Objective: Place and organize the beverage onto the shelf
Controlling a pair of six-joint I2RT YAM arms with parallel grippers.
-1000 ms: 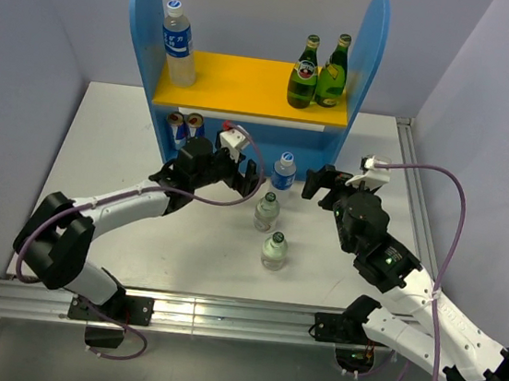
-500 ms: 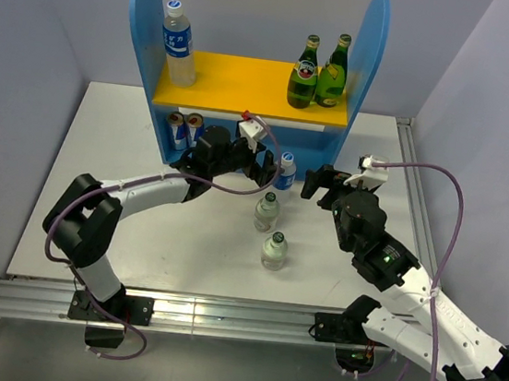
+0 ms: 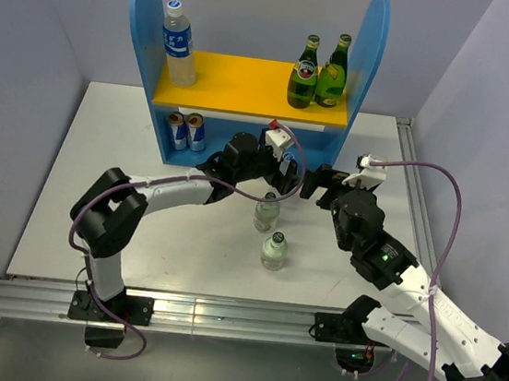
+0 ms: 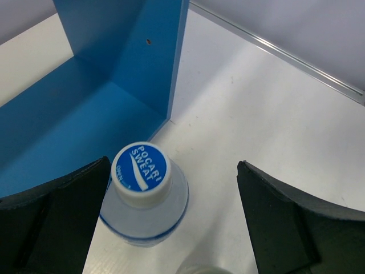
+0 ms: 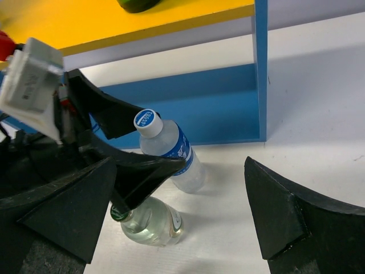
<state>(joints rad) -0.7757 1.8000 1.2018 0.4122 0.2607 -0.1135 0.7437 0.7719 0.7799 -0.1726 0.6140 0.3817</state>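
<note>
The bottle (image 4: 142, 191) stands upright on the table (image 3: 138, 232), just in front of the shelf (image 3: 249, 86), near its right panel. The left gripper (image 4: 174, 165) straddles it with jaws spread wide and grasps nothing. One finger (image 4: 57, 211) is close beside the bottle's shoulder, the other well clear. The right gripper (image 3: 320, 185) hangs near, also spread and empty. It looks like a small plastic bottle full of pale liquid, so probably light to middling in weight, with thin walls that give under a squeeze and a smooth, likely slippery label (image 5: 182, 149). Tall and narrow, it would tip at a sideways nudge. The best hold is likely around the body at the label band, below the shoulder and not on the cap (image 4: 141, 170) — firm, but not crushing. The cap reads "POCARI SWEAT" in white on blue, with "OPEN" at its rim; the label's writing is too small to read. A taller bottle with a like blue label (image 3: 177, 43) and two green bottles (image 3: 317, 72) stand on the yellow board, and two cans (image 3: 187, 129) below — their print is unreadable.
</note>
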